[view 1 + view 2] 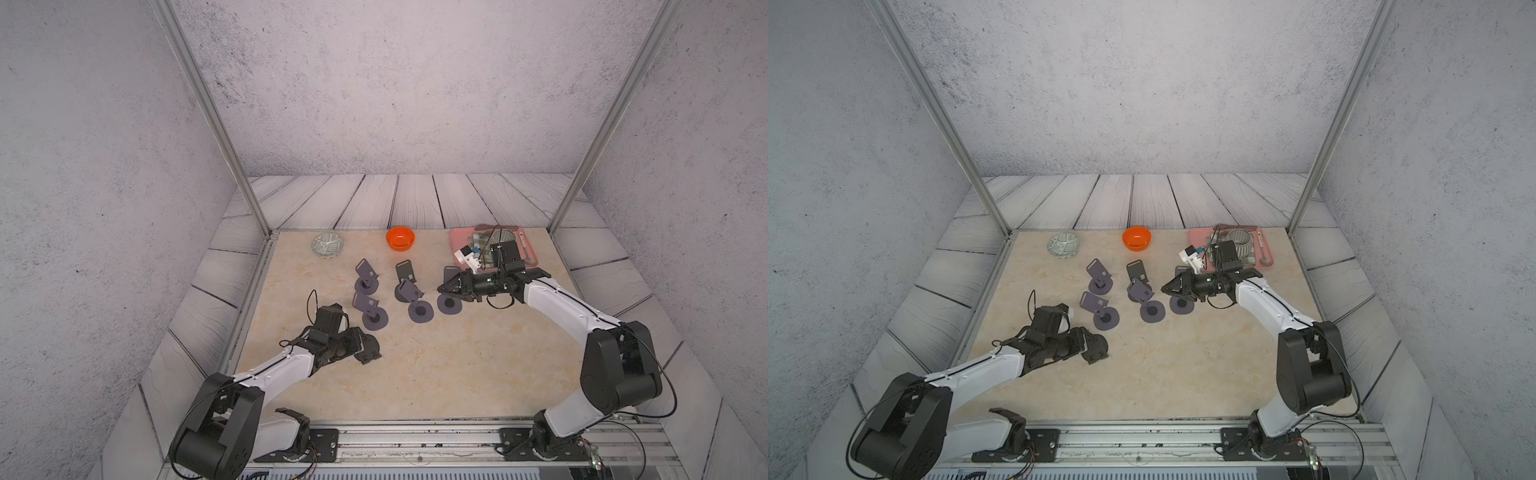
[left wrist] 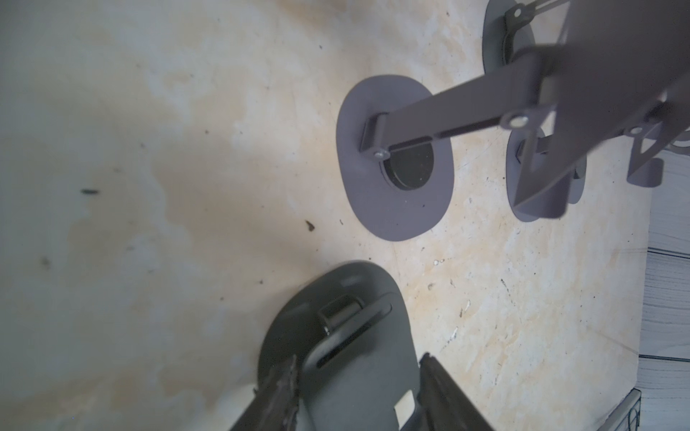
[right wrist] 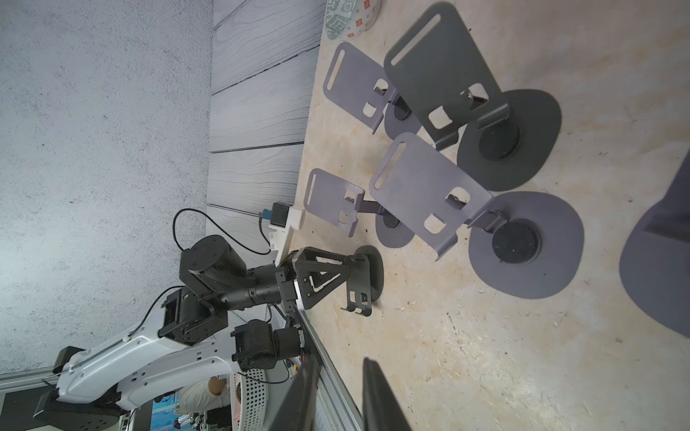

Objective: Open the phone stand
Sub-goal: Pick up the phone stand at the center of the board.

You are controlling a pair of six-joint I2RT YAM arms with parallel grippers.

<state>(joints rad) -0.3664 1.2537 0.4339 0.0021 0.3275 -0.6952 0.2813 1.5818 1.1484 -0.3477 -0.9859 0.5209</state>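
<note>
A dark phone stand sits at the front left, just above the table. My left gripper is part open around its flat plate, one finger by each long edge. Its oval base lies close against the plate past the fingertips, so the stand looks folded. From the right wrist view the same stand shows in that gripper. My right gripper hovers at mid right over a grey stand. Its fingers are slightly apart with nothing between them.
Several unfolded grey and dark stands cluster mid-table between the arms. An orange bowl and a patterned bowl sit at the back. A pink tray with dishes is at the back right.
</note>
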